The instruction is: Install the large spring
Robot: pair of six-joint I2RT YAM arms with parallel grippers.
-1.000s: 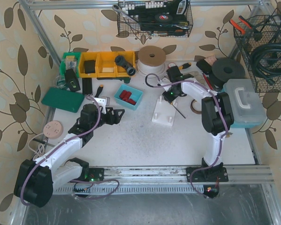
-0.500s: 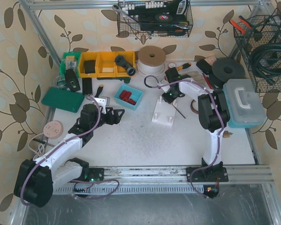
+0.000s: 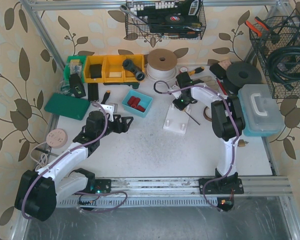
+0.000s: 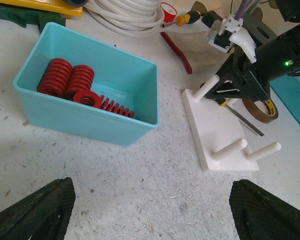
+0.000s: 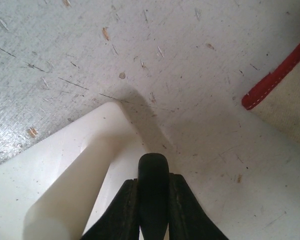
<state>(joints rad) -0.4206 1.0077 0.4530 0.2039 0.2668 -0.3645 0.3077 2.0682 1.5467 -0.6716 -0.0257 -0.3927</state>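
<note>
Top external view: the left gripper (image 3: 124, 123) hovers left of the table's centre with its jaws spread wide and nothing between them, facing the blue bin (image 4: 85, 117). The red springs (image 4: 72, 80) lie inside that bin, toward its left and near side. Just right of the bin stands the white peg base (image 3: 176, 124). The right gripper (image 3: 181, 103) is at the base's far end, its fingers (image 5: 153, 195) closed around a screwdriver's dark handle, low over the white plate beside a peg.
</note>
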